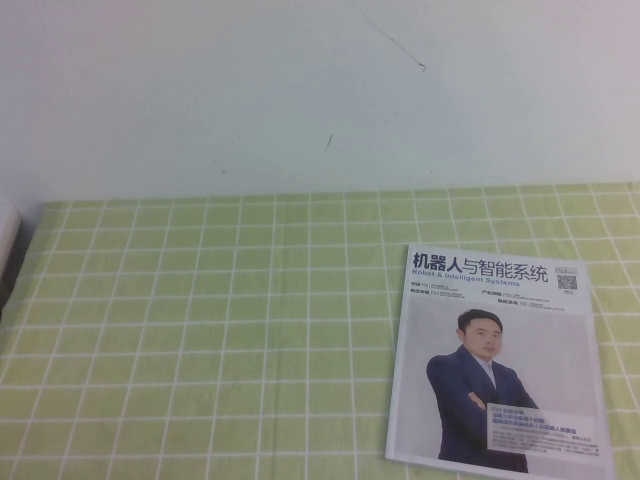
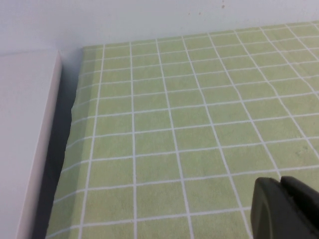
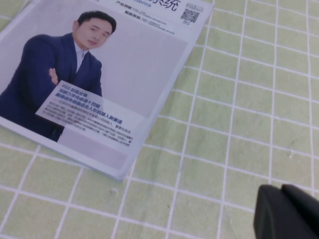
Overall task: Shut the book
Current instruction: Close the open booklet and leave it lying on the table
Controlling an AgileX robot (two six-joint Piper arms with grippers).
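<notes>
The book (image 1: 500, 360) is a thin magazine lying flat and closed at the front right of the green checked cloth (image 1: 200, 320), cover up, showing a man in a dark blue suit and Chinese title lettering. It also fills the upper left of the right wrist view as the book (image 3: 89, 74). My right gripper (image 3: 281, 188) hovers over bare cloth beside the book's corner, fingers pressed together and empty. My left gripper (image 2: 280, 179) is shut too, over empty cloth near the table's left edge. Neither arm appears in the high view.
A white board or ledge (image 2: 25, 144) runs along the left edge of the table, with a dark gap between it and the cloth. A pale wall (image 1: 300, 90) stands behind the table.
</notes>
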